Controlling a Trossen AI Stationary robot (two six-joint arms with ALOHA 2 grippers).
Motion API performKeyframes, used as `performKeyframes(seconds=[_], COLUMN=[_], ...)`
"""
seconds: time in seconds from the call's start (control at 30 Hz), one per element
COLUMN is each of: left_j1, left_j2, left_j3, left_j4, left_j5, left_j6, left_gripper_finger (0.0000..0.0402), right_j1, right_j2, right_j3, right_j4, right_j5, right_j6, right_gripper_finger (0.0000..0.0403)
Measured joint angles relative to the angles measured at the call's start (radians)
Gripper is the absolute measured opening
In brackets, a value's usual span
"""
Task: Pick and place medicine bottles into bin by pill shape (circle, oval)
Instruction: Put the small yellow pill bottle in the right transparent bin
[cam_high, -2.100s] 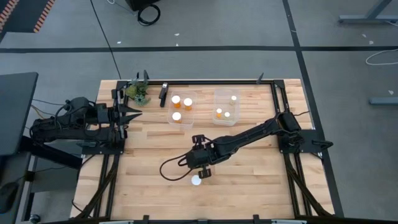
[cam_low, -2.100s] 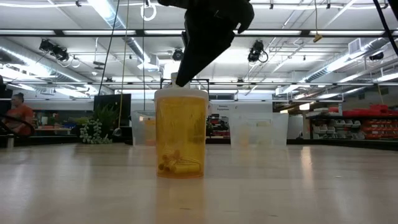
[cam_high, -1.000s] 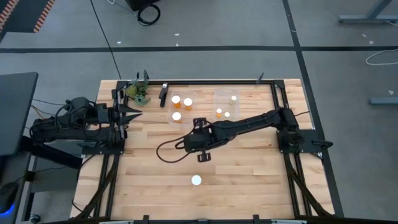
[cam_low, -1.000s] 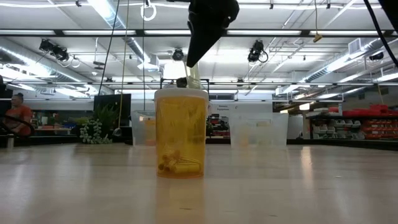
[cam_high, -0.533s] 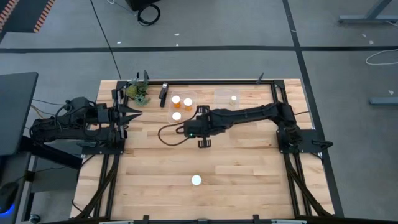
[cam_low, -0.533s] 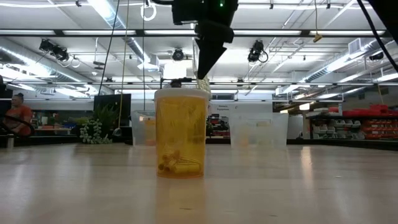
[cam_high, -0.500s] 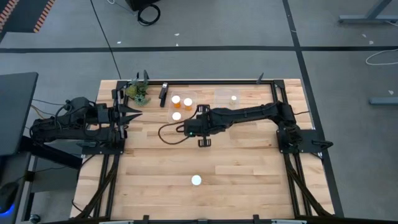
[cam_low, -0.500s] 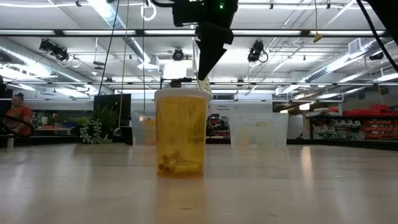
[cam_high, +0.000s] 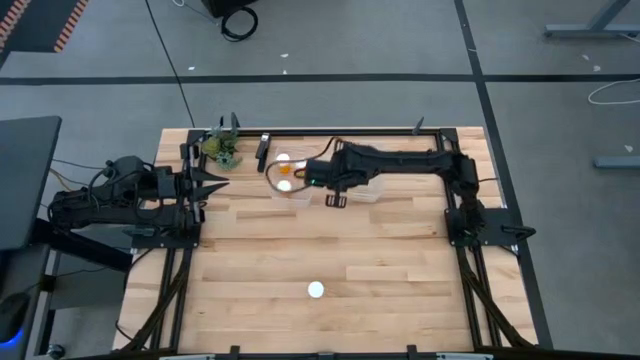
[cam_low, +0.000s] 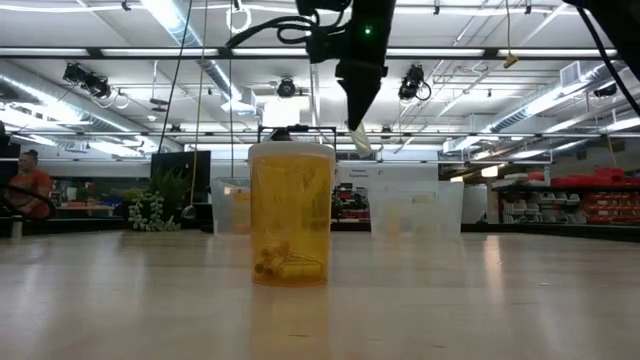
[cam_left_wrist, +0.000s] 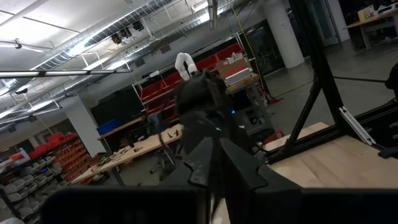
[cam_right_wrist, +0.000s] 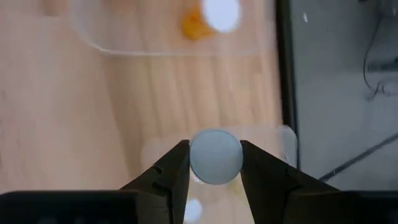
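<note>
My right gripper (cam_high: 334, 199) is shut on a small pale bottle with a white cap (cam_right_wrist: 215, 155), high over the far part of the table, between two clear bins. The held bottle also shows in the low view (cam_low: 357, 141). A larger orange bottle with a white cap (cam_high: 316, 290) stands upright on its base near the table's near edge, filling the low view's foreground (cam_low: 291, 215). The left bin (cam_high: 276, 192) holds orange bottles (cam_right_wrist: 213, 16). My left gripper (cam_high: 216, 181) is shut and empty at the table's left edge. My right gripper pinches the small bottle's white cap by its sides (cam_right_wrist: 194, 157) between its two fingers. The fingers come from above, pointing down. The bottle hangs below the fingertips (cam_low: 357, 141), a little tilted, lifted well clear of the table and the bins.
The right clear bin (cam_high: 374, 194) lies mostly under my right arm, with a white cap (cam_right_wrist: 193, 209) showing in it below the held bottle. A small green plant (cam_high: 220, 147) and a dark tool (cam_high: 263, 152) stand at the far left. Black rails frame the table.
My right gripper has carried the small bottle from above the table's middle toward the far edge, up to the two bins, turning as the arm stretched out along the far side. The orange bottle near the near edge has stayed put.
</note>
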Motion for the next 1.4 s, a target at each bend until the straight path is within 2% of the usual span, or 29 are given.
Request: performKeyframes(seconds=[0.7, 1.03, 1.4], left_j1=[0.000, 0.000, 0.000], left_j2=[0.000, 0.000, 0.000], left_j3=[0.000, 0.000, 0.000], left_j4=[-0.005, -0.005, -0.005], left_j5=[0.000, 0.000, 0.000], left_j6=[0.000, 0.000, 0.000], left_gripper_finger=[0.0032, 0.0034, 0.0039], right_j1=[-0.159, -0.248, -0.314], right_j2=[-0.219, -0.231, -0.231], right_j3=[-0.001, -0.001, -0.016], right_j4=[-0.028, -0.028, -0.013], right_j5=[0.003, 0.002, -0.050], right_j6=[0.084, 0.090, 0.101], right_gripper_finger=[0.0138, 0.0138, 0.0138])
